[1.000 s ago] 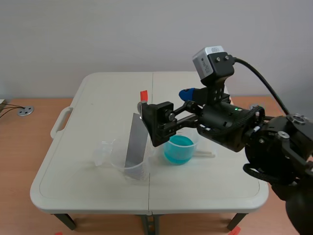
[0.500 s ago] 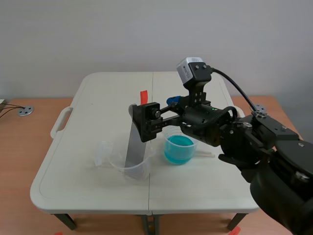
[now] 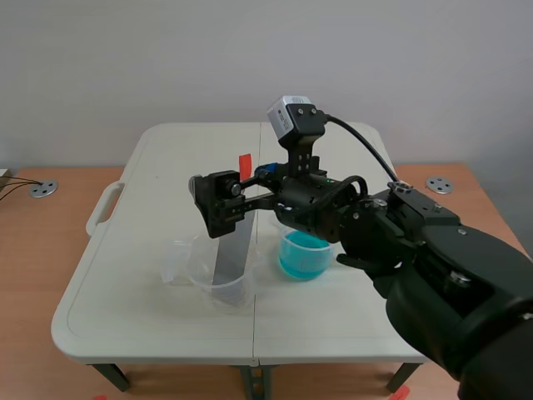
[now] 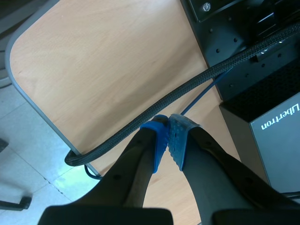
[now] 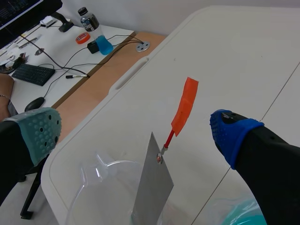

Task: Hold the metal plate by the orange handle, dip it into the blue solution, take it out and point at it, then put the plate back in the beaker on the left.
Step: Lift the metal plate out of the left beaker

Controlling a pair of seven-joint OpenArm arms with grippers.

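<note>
A grey metal plate (image 3: 232,250) stands tilted in a clear beaker (image 3: 208,279) on the white table, its orange handle (image 3: 245,162) sticking up behind it. The beaker of blue solution (image 3: 304,255) sits just to the right. My right gripper (image 3: 221,207) hangs open in front of the plate's top. In the right wrist view the handle (image 5: 185,106) and the plate (image 5: 152,187) lie between and ahead of the open gripper (image 5: 135,130), untouched. My left gripper (image 4: 168,138) is shut on nothing, off the table over a wooden surface.
The white table (image 3: 166,167) has a side handle (image 3: 102,208) at its left. A desk with a keyboard (image 5: 32,74), mouse and bottle (image 5: 89,21) stands beyond it. A thick cable (image 4: 154,117) and a black box (image 4: 276,117) lie ahead of the left gripper.
My right arm has swung left across the table, carrying its open gripper from beside the blue beaker to in front of the plate's top. Plate and beakers have not moved.
</note>
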